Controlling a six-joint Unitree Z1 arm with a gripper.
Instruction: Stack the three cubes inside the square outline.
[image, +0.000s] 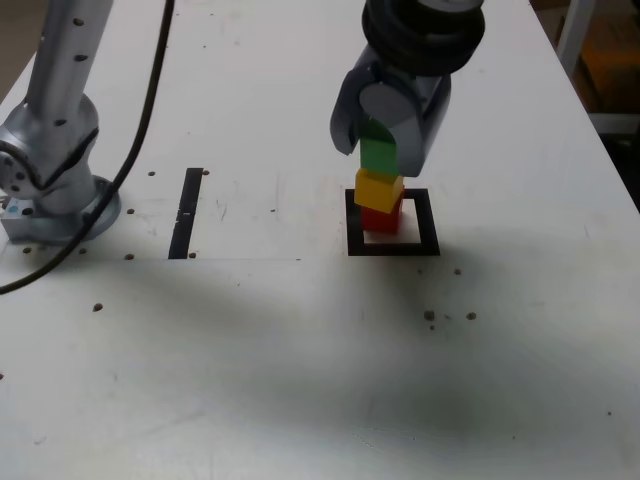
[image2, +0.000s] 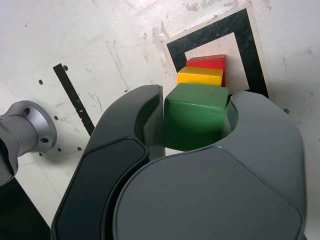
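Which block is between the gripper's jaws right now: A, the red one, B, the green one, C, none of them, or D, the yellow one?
B: the green block sits between the gripper's jaws, while the yellow and red ones show beyond them.

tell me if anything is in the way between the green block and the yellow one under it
Nothing visible stands between the green block, held in the gripper, and the yellow block just below, which sits over the red block.
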